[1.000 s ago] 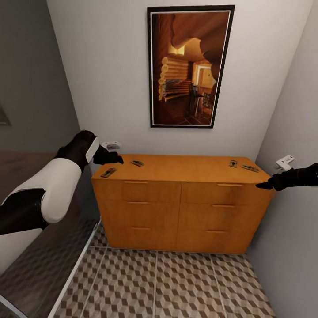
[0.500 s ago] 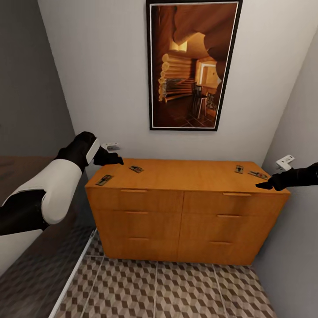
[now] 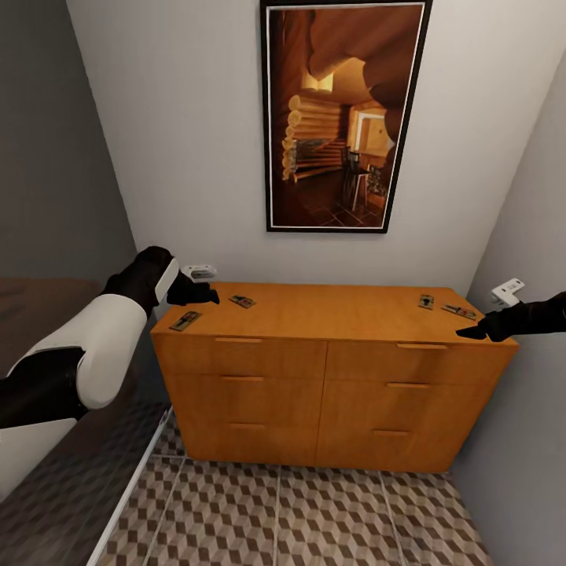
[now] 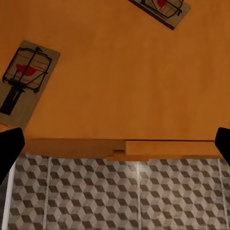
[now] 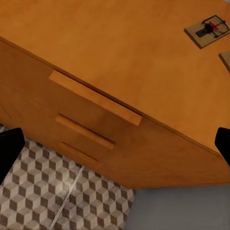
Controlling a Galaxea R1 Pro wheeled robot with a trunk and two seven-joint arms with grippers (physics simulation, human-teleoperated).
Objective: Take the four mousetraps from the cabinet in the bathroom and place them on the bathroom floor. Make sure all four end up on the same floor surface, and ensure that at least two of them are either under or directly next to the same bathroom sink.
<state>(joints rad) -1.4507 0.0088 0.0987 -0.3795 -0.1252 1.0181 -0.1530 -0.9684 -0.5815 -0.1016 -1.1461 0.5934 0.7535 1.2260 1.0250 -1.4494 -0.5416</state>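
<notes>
The orange-wood cabinet point(image 3: 314, 369) stands against the back wall with its drawers shut. Several mousetraps lie on its top: two near the left end point(image 3: 185, 321) point(image 3: 242, 301) and two near the right end point(image 3: 426, 301) point(image 3: 458, 311). My left gripper point(image 3: 206, 295) hovers over the top's left front edge, between the left pair. It is open, and its wrist view shows one trap point(image 4: 26, 81) and part of another point(image 4: 163, 8). My right gripper point(image 3: 469, 332) hangs open at the cabinet's right front corner, close to the nearest trap point(image 5: 207, 31). The cube-patterned bathroom floor point(image 3: 275, 511) lies below. The sink is out of view.
A large framed painting point(image 3: 342, 118) hangs above the cabinet. A grey wall point(image 3: 527, 409) closes in tightly on the right. On the left a dark panel with a white base strip point(image 3: 130, 491) borders the floor. Small white parts of my arms sit near each gripper.
The camera came nearer to the cabinet over the first half second. Since then my left gripper has sunk slightly toward the cabinet top. The right gripper and the traps have stayed put.
</notes>
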